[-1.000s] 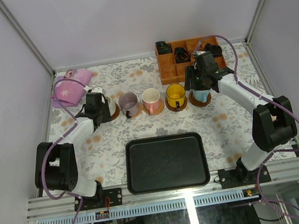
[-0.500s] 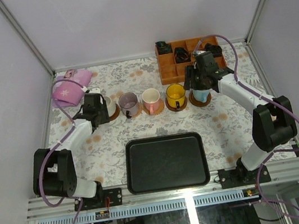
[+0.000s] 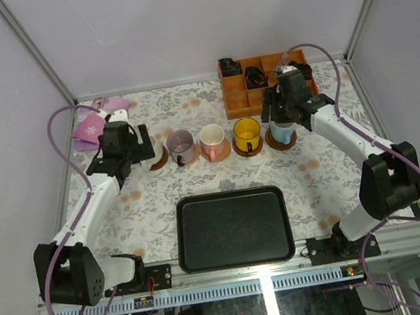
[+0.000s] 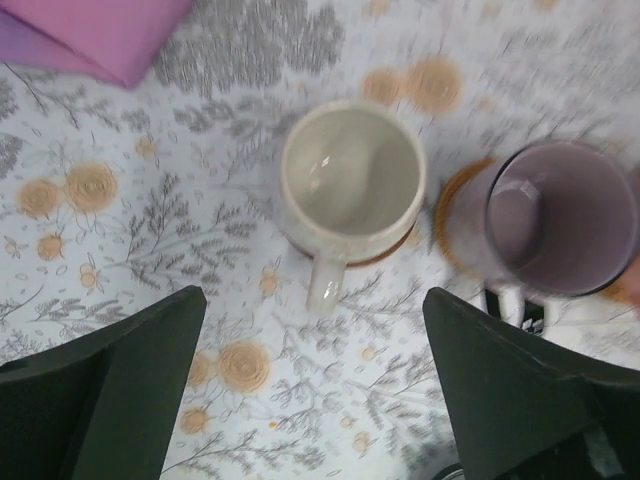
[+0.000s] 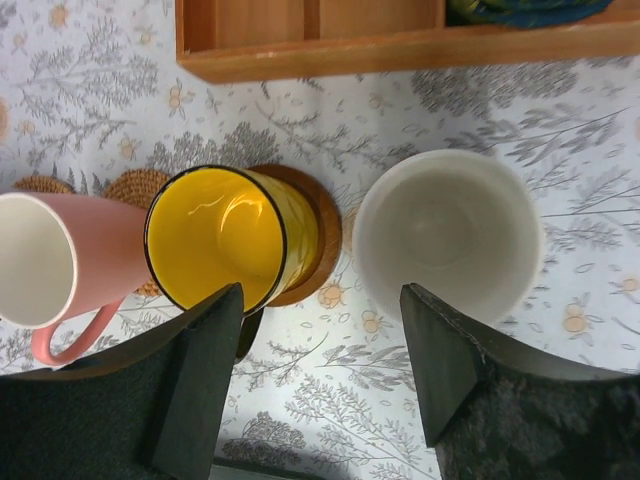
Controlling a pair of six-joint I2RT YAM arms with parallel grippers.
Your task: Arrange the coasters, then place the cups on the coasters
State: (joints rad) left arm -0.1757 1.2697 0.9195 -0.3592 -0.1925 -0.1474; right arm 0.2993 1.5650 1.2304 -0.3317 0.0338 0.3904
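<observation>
Five cups stand in a row on brown coasters. In the left wrist view the cream cup (image 4: 350,185) sits on a coaster (image 4: 392,250), beside the mauve cup (image 4: 560,215) on its coaster (image 4: 447,215). My left gripper (image 4: 315,370) is open above and short of the cream cup, holding nothing. In the right wrist view the pink cup (image 5: 60,260) sits on a tan coaster (image 5: 135,185), the yellow cup (image 5: 225,235) on a dark coaster (image 5: 322,235), and the light blue cup (image 5: 450,235) shows its pale inside. My right gripper (image 5: 320,370) is open above them, holding nothing.
A black tray (image 3: 233,228) lies near the front middle. An orange wooden box (image 3: 262,81) with black items stands behind the right cups. A pink cloth (image 3: 97,123) lies at the back left, close to my left gripper (image 3: 143,146). Metal posts frame the table.
My left gripper has opened wide, let go of the cream cup and pulled up and back to the left. My right gripper has opened a little more and risen slightly.
</observation>
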